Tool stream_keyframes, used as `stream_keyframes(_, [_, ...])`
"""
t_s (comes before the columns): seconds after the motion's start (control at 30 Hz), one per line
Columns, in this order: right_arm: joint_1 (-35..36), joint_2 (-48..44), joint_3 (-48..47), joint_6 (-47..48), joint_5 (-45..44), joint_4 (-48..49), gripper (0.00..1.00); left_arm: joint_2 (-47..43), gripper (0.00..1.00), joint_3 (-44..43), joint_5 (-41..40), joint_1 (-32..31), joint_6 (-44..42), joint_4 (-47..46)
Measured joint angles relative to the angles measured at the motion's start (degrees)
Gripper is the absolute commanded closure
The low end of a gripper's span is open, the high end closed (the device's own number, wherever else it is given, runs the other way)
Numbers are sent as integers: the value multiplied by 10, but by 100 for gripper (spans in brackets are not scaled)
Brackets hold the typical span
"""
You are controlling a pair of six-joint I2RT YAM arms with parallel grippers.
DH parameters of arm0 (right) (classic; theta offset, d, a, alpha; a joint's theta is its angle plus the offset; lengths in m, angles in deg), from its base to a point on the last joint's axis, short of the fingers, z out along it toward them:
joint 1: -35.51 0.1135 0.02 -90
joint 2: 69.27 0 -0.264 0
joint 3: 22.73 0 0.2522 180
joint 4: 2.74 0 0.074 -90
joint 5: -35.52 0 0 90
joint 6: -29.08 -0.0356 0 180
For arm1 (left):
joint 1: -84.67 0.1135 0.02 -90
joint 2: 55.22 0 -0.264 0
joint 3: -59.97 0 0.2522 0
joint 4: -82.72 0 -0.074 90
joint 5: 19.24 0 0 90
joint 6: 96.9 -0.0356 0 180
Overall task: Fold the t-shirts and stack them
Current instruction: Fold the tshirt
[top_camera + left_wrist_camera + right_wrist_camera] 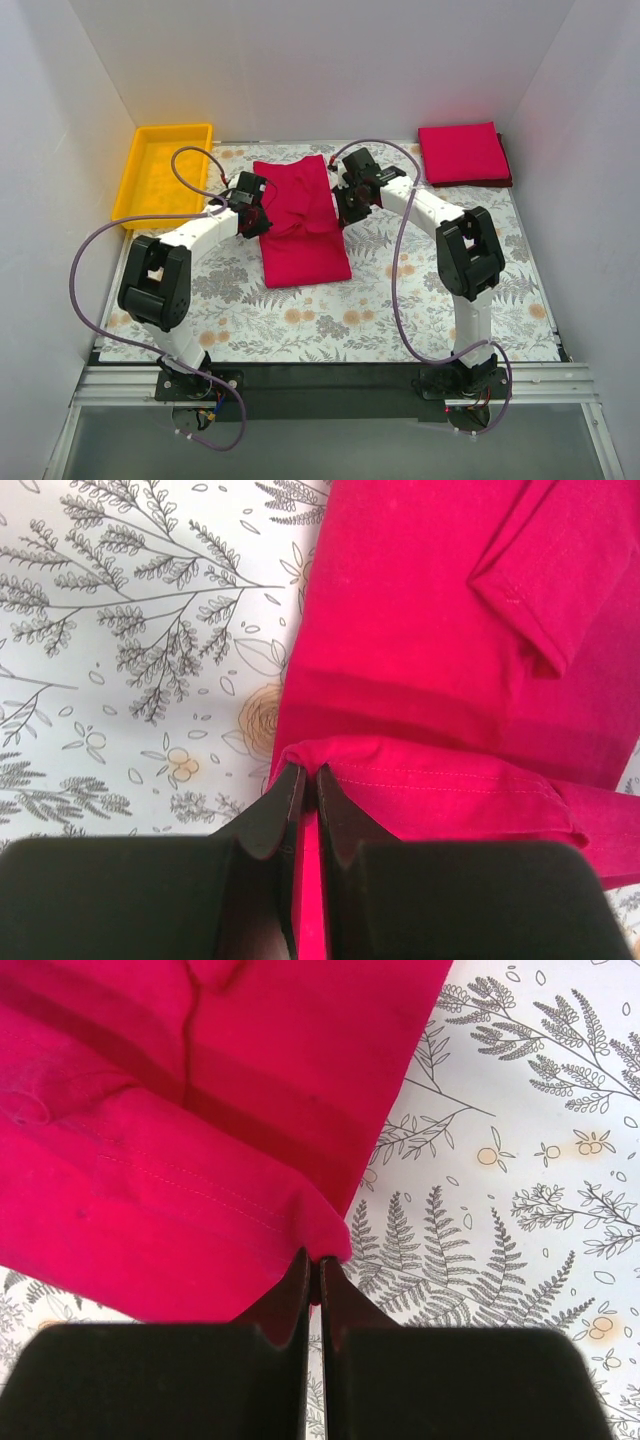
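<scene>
A crimson t-shirt (300,225) lies lengthwise on the floral mat, folded into a long strip. My left gripper (253,212) is shut on its left edge; in the left wrist view the fingers (308,780) pinch a fold of the red cloth (430,630). My right gripper (347,205) is shut on its right edge; in the right wrist view the fingers (314,1263) pinch a hemmed corner of the cloth (170,1160). Both hold the near end of the shirt raised. A second t-shirt (462,153), folded square, lies at the back right.
A yellow plastic tray (140,170) stands at the back left. The floral mat (330,320) covers the table. White walls close the left, back and right. Purple cables loop beside both arms.
</scene>
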Motion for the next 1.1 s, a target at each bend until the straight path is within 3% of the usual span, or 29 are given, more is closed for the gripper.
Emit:
stream_keyframes(0.4, [-5,37,0,0,-15,28,99,60,100,0,2,3,-8,-40])
stream_keyframes(1.1, [-5,38,-2,2,-31,47,99,51,100,-12,-2,5,-17,-54])
